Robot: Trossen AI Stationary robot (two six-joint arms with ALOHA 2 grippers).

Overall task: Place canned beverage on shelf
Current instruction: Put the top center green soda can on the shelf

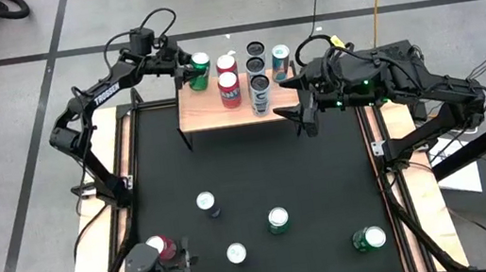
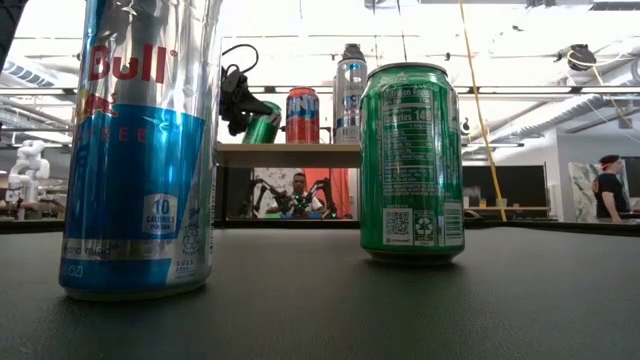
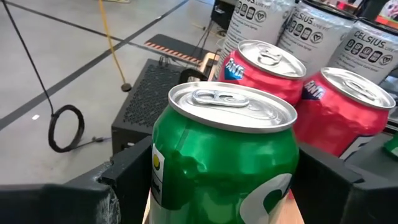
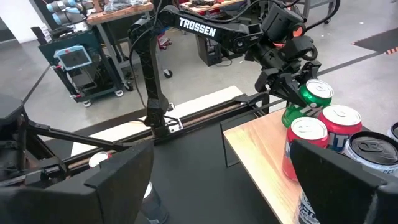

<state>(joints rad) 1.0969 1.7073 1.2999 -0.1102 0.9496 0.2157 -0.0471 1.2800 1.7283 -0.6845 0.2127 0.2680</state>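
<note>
1. Green can (image 1: 200, 69) sits tilted at the shelf's (image 1: 221, 113) left end, clamped between the left gripper's (image 1: 188, 68) fingers, probably being stood beside the red cans (image 1: 228, 79).
2. Right gripper (image 1: 302, 116) waits off the shelf's right end, fingers apart and empty.

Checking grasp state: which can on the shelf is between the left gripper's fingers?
The green can at the shelf's left end. It stands between the left gripper's fingers; the two red cans and the Celsius cans beside it are untouched.
</note>
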